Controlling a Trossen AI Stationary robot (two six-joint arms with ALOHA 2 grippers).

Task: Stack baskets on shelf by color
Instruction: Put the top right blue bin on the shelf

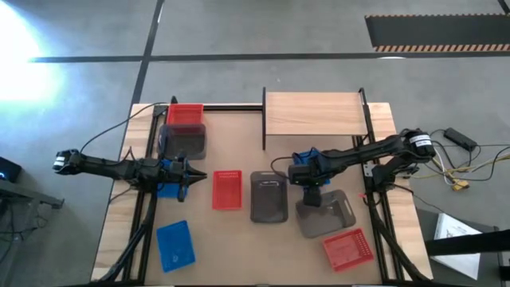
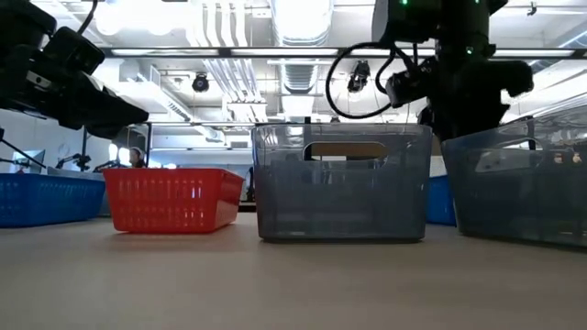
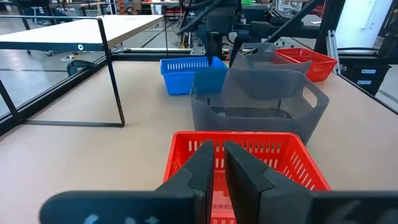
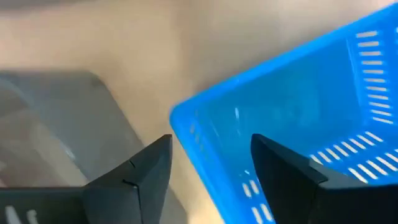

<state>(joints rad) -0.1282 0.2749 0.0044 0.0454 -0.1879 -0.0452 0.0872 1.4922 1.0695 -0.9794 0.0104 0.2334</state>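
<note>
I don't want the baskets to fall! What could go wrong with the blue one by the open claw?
The right gripper is open around the blue basket wall near a corner, so a pinch there might tip or drop it. The grey basket sits close beside, so a finger could bump it.

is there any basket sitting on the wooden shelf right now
No. In the high view the shelf board is bare; every basket sits on the table.
</note>
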